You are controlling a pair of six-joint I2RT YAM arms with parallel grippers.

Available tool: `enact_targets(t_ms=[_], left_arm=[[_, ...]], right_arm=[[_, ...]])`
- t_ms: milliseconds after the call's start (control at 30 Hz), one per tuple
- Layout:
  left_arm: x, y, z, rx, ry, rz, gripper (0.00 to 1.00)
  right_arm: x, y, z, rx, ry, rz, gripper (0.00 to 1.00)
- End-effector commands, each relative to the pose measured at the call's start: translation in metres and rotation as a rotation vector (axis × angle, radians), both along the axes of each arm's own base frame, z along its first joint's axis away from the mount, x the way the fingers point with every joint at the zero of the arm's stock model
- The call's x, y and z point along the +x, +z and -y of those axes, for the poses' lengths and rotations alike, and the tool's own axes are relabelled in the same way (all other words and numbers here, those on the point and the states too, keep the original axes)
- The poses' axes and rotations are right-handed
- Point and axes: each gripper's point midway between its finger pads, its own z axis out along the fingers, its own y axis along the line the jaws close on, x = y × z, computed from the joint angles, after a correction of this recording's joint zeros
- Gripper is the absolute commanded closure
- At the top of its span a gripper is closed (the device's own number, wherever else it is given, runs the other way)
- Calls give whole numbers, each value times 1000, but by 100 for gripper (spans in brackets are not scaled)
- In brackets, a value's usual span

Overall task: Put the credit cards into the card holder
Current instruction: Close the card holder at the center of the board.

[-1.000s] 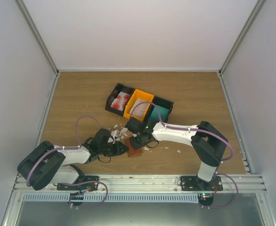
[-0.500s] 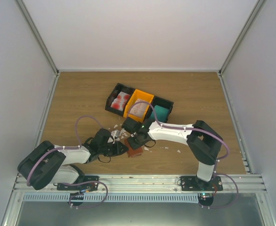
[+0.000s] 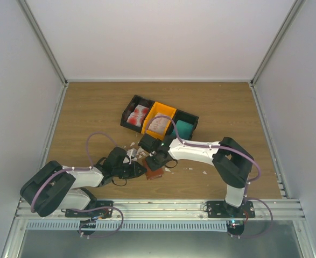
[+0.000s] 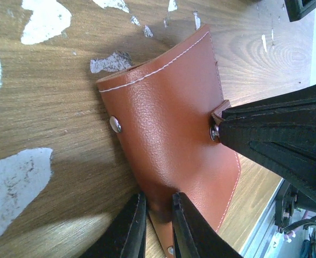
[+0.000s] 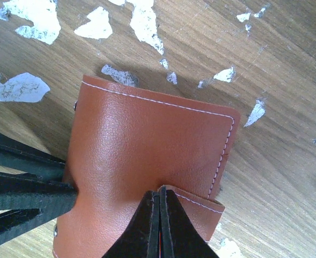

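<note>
Left claw [image 4: 156,210] and right claw [image 5: 159,203] both pinch the card holder [image 5: 147,145] — opposite edges.

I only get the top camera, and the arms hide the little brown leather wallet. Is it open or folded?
Observer: Folded. The left wrist view shows the brown leather wallet with only its outer side up and no pockets showing.
Operator: Is anything holding it?
Observer: Yes, the left end effector pinches the wallet's edge between its fingers.
Operator: Just that one?
Observer: No. In the right wrist view, the right end effector is closed on the wallet's small strap tab.
</note>
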Motion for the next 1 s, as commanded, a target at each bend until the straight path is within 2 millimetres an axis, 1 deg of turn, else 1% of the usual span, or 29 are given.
enact_targets(t_ms=[0,400,700,833,967], left_arm=[[-6,-7,-3,19,-4,-7,84],[-6,-9,-3,20,-4,-8,84],[-6,-10,-4,23,-6,-9,84],[-5,-11,-4,30,-4,-13,84],[-4,-13,-4,36,-4,-14,85]], right_arm=[[-53,-52,4,-24,51,-202,99],[-72,-75,23,-73,44,-266,100],[-86,-91,45,-188,44,-283,99],[-97,-92,52,-215,67,-310,99],[-106,-87,49,-192,107,-344,99]])
